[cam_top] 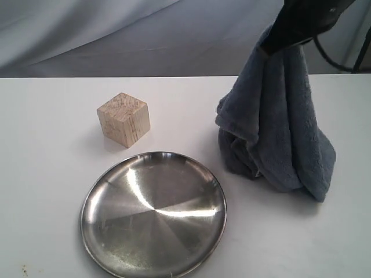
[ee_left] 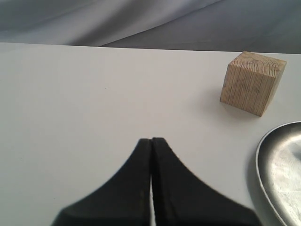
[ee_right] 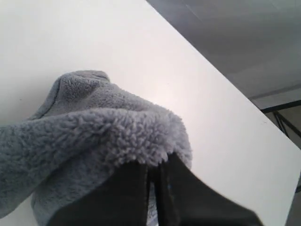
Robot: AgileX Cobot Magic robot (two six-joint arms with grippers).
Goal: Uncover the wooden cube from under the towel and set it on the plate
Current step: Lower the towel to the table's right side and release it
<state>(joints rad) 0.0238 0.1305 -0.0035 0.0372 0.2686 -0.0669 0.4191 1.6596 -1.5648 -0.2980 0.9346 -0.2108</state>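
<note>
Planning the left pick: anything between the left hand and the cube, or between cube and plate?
Nothing visible. Only bare table between left hand and wooden cube, and between cube and plate. The towel hangs from right hand, aside.

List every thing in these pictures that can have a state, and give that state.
cube: uncovered, flat on the table, beside the plate, not on it
towel: bunched, hanging from the right gripper, lower end on the table
plate: right way up, nothing on it
left gripper: shut, holding nothing
right gripper: shut on the towel
</note>
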